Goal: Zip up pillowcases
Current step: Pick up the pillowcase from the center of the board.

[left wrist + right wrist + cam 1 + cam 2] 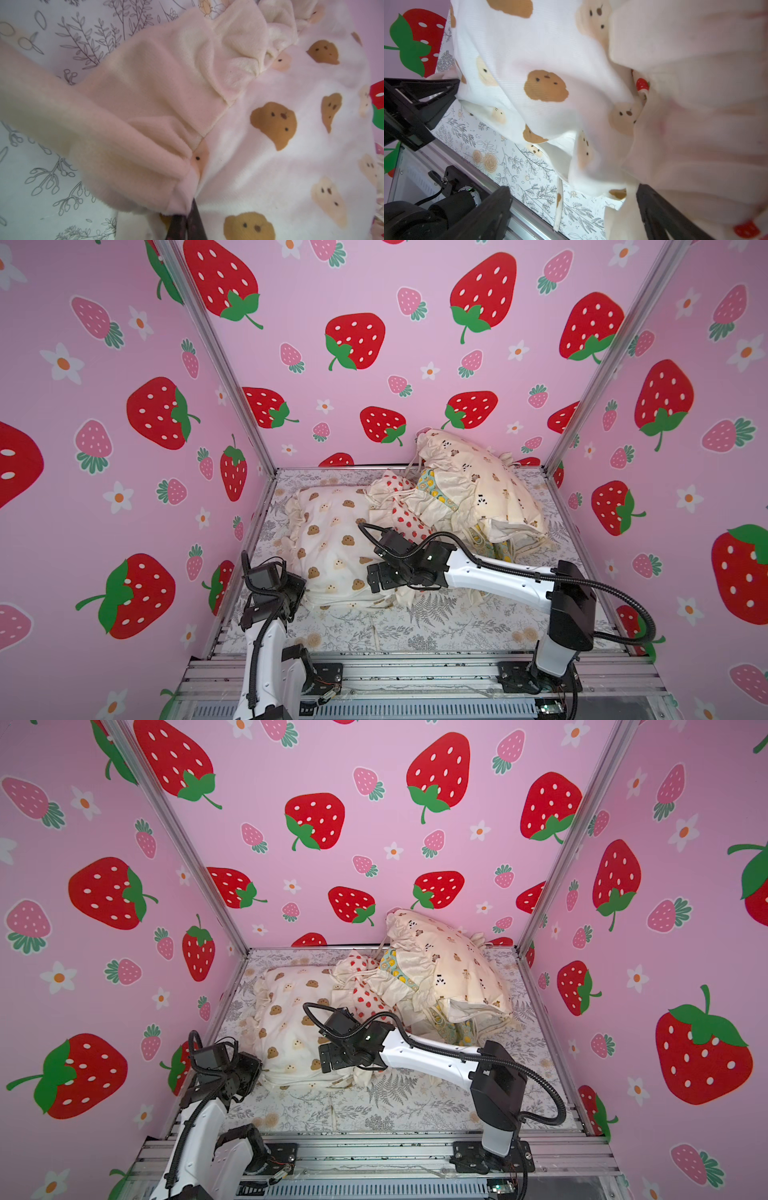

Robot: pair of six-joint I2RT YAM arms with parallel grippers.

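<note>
Two claws are attending to one cover. The left claw (187, 224) is clenching the plush cream frill (145, 116) at the 7 o'clock corner of the soft white pillowcase printed with brown cookie bears (332, 547). Its dark fingers (176, 228) are pressing together on the cloth. The right claw (573, 189) is standing released at this pillowcase's 5 o'clock edge, jaws wide apart, with loose cloth lying between them.

In both top views this pillowcase is lying at 9 o'clock on the grey fern-print flat sheet (436, 622). At 1 o'clock three more covers are piling together. The red strawberry-print pillowcase (409, 522) is touching the cookie-bear one. The teal lemon-print pillowcase (432, 485) is showing only as a strip. The ruffled beige pillowcase with tiny bears (478, 481) is resting on top. Pink strawberry-patterned walls (374, 364) are enclosing the sheet on three sides.
</note>
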